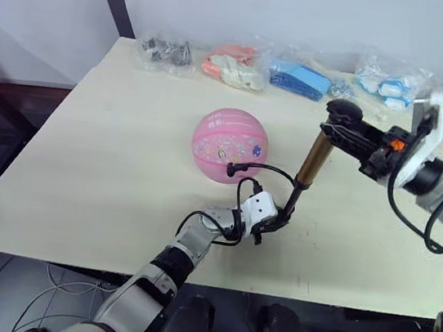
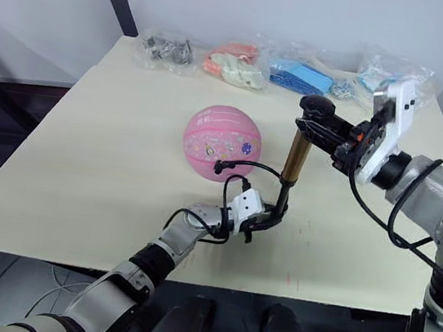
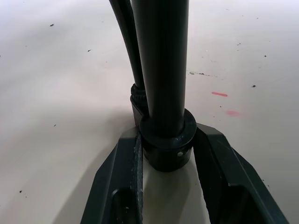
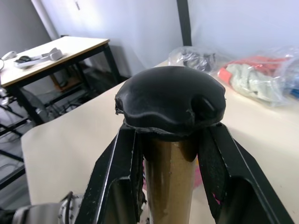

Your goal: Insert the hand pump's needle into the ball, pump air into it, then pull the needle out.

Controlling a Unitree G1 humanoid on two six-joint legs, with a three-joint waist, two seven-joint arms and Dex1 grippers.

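Left gripper (image 1: pixel 269 225) pinches the hand pump (image 1: pixel 315 161) base on the table (image 1: pixel 81 163), right gripper (image 1: pixel 343 132) clamps beneath its top cap; rigid, light, likely slippery barrel beside the ball (image 1: pixel 229 145).

left gripper (image 1: pixel 269 226) low, fingers clamped, right gripper (image 1: pixel 344 127) raised, arm reaching inward, fingers clamped
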